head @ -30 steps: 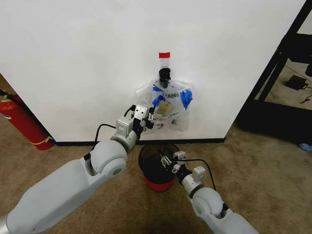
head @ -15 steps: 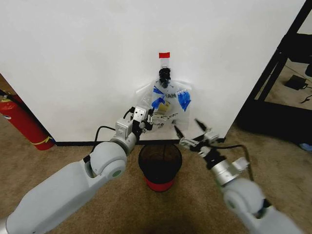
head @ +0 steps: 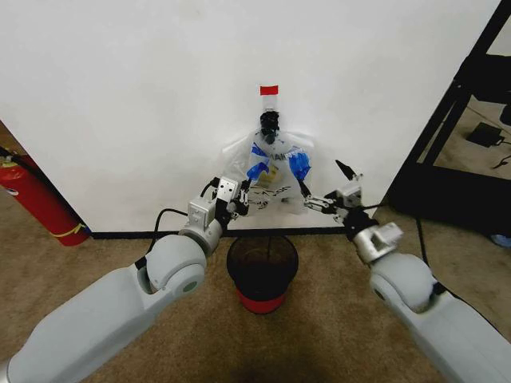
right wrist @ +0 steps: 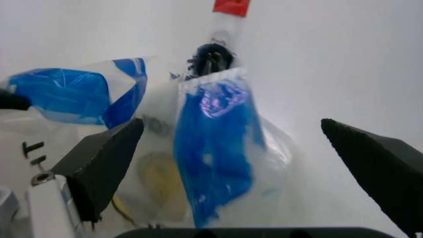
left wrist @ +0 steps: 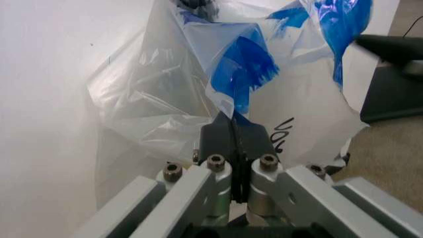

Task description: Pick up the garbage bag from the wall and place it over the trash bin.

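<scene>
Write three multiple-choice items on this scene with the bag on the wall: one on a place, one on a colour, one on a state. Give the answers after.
1. Where does the trash bin stand?
A. On the carpet below the garbage bag
B. Beside the fire extinguisher
C. Under the black shelf frame

2. What colour is the tape above the hook?
A. Blue
B. Red
C. Yellow

3. How is the right end effector?
A. Shut on the bag
B. Resting in the bin
C. Open, beside the bag

Answers:
1. A, since the head view shows the bin against the wall, right under the hanging bag.
2. B, since a red strip sits just above the black hook.
3. C, since the right wrist view shows its fingers spread wide around the blue-taped edge, while the left end effector is shut on the bag's other side.
</scene>
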{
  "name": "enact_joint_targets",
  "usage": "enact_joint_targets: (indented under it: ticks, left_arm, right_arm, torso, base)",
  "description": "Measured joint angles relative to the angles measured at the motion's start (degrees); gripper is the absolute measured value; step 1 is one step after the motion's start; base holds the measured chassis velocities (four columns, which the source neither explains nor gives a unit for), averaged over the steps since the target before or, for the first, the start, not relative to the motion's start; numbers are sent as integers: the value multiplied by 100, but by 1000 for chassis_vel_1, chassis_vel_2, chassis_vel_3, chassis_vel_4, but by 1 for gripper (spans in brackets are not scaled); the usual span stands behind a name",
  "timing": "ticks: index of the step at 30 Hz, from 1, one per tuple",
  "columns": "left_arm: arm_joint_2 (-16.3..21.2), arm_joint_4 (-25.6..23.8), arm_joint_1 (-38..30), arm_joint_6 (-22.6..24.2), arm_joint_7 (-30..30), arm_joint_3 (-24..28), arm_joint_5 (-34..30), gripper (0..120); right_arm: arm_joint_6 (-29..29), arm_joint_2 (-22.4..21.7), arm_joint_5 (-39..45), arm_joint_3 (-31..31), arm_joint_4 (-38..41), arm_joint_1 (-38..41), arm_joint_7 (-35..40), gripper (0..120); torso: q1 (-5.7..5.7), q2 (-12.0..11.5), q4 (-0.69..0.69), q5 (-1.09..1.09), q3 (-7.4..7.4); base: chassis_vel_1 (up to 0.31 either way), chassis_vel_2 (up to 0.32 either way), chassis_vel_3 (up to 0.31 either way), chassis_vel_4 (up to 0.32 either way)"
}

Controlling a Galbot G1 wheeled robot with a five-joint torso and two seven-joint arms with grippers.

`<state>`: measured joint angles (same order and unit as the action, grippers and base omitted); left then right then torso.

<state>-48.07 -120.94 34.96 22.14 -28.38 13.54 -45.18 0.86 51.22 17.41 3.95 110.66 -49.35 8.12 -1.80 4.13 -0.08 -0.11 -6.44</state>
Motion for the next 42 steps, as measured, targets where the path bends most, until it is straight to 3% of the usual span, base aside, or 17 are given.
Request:
enact_joint_targets:
  ticks: [4, 7, 14, 20, 22, 32, 37, 42]
  left_arm:
    - [-15, -2, -24, 2, 2, 12, -4, 0]
    - [-18, -5, -24, 3, 3, 15, -6, 0]
    - [-24, -6, -6, 5, 4, 13, -7, 0]
    - [-6, -30, 25, 7, 4, 4, -7, 0]
    - [-4, -33, 32, 7, 4, 1, -7, 0]
    - [-44, 12, 59, 5, 17, -33, 0, 0]
    - [-73, 54, 167, 0, 23, -136, 23, 0]
    - [-13, 45, 250, 25, 143, -214, 176, 21]
  right_arm:
    - [-72, 152, -220, -445, -424, 543, 40, 98]
    - [-189, 198, -299, -582, -545, 672, 100, 90]
    - [-250, 186, -327, -597, -480, 508, 164, 67]
    - [-168, 192, -305, -555, -520, 539, 189, 39]
    - [-168, 192, -294, -554, -518, 544, 197, 35]
    - [-160, 149, 281, -397, -85, 360, 406, 0]
    - [-131, 93, 738, -147, 276, 0, 535, 0]
    - [-97, 38, 986, 9, 432, -147, 640, 0]
  torso:
    - [0, 0, -1, 0, 0]
    - [0, 0, 1, -1, 0]
    - [0, 0, -3, 0, 0]
    - [0, 0, -1, 0, 1]
    - [0, 0, 0, 0, 0]
    - [0, 0, 0, 0, 0]
    - [0, 0, -1, 0, 1]
    - [0, 0, -2, 0, 0]
  base:
    - [0, 0, 0, 0]
    - [0, 0, 0, 0]
    - [0, 0, 0, 0]
    - [0, 0, 0, 0]
    - [0, 0, 0, 0]
    - [0, 0, 0, 0]
    - [0, 0, 0, 0]
    - [0, 0, 0, 0]
